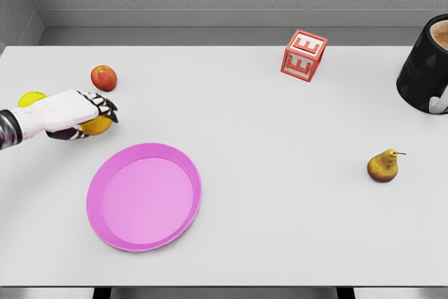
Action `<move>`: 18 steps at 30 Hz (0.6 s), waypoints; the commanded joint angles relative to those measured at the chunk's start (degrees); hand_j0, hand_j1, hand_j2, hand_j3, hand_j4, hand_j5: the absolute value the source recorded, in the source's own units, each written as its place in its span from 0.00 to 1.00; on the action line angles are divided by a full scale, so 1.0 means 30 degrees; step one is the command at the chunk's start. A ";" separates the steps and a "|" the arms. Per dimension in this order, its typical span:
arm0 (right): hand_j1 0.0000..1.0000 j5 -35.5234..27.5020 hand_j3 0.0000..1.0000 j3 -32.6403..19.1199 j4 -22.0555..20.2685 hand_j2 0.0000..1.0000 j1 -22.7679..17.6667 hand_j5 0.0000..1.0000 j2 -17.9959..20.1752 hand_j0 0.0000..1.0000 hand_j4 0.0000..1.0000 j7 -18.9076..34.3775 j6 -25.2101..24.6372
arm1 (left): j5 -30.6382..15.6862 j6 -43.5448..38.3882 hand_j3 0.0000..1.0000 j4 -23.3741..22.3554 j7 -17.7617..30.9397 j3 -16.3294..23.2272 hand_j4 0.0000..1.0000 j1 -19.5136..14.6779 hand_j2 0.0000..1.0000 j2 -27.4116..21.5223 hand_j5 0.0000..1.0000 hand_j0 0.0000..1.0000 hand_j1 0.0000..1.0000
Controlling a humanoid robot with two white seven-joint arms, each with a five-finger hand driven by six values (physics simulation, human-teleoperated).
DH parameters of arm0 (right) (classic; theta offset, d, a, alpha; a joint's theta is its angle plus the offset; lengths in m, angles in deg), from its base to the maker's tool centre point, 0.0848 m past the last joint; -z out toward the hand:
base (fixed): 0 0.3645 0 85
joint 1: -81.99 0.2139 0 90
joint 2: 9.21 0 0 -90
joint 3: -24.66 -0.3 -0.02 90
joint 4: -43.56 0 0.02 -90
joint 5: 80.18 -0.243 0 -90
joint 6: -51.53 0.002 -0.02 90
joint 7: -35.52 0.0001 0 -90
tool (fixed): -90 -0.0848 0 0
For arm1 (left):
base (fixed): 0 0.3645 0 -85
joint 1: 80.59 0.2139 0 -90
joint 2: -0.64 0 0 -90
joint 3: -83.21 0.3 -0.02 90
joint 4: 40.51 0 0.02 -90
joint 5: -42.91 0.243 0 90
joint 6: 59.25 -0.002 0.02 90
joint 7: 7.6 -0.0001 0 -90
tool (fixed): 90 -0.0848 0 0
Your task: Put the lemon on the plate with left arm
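The left hand (pixel 73 113) comes in from the left edge, low over the table (pixel 280 187), w/ its fingers curled down around a yellow-orange fruit, the lemon (pixel 98 126), which shows only as a sliver under the fingertips. So the hand looks closed on the lemon, though whether it's a firm grip or just a cupping I can't tell, since the palm hides most of it. A 2nd yellow round thing (pixel 31 98) peeks out behind the wrist; too covered to say what it is. The lemon sits just up-left of the pink plate (pixel 112 225), near its rim but apart from it, so the carry should be short: prob. lift, swing down-right, release over the flat centre so the raised rim stops it rolling off. The apple (pixel 103 78) is just beyond the knuckles, close enough that a sloppy lift could nudge it. The letter block (pixel 304 56), black mug (pixel 425 68) and pear (pixel 383 166) are well apart on the right side, out of the way. No right arm in view. Plate holds nothing yet, so the placing step isn't done.
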 commanded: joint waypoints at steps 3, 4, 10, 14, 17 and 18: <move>1.00 -0.0002 1.00 -0.0002 0.0017 1.00 0.0000 1.00 0.0001 1.00 1.00 0.0003 0.0004 | -0.1254 -0.0063 0.64 0.0462 -0.0010 -0.0020 0.64 0.0029 0.64 -0.0602 0.64 0.64 0.64; 1.00 -0.0002 1.00 -0.0002 -0.0012 1.00 0.0000 1.00 0.0001 1.00 1.00 0.0003 0.0004 | -0.1255 -0.0063 0.64 0.0754 -0.0010 -0.0050 0.64 0.0029 0.64 -0.0631 0.64 0.64 0.64; 1.00 -0.0002 1.00 -0.0002 -0.0012 1.00 0.0000 1.00 0.0001 1.00 1.00 0.0003 0.0004 | -0.2251 -0.0063 0.63 0.3566 -0.0010 -0.0020 0.63 0.0849 0.63 -0.1451 0.63 0.63 0.63; 1.00 -0.0002 1.00 -0.0002 -0.0012 1.00 0.0000 1.00 0.0001 1.00 1.00 0.0003 0.0004 | -0.3012 -0.0063 0.62 0.5413 -0.0010 -0.0050 0.62 0.2255 0.62 -0.2154 0.62 0.62 0.62; 1.00 -0.0002 1.00 -0.0002 0.0017 1.00 0.0000 1.00 0.0001 1.00 1.00 0.0003 0.0004 | -0.5237 -0.0063 0.56 0.5648 -0.0010 -0.0050 0.56 0.2402 0.56 -0.3442 0.56 0.56 0.56; 1.00 -0.0002 1.00 -0.0002 -0.0012 1.00 0.0000 1.00 0.0001 1.00 1.00 0.0003 0.0004 | -0.6409 -0.0063 0.54 0.5648 -0.0010 -0.0225 0.54 0.2431 0.54 -0.4087 0.54 0.54 0.54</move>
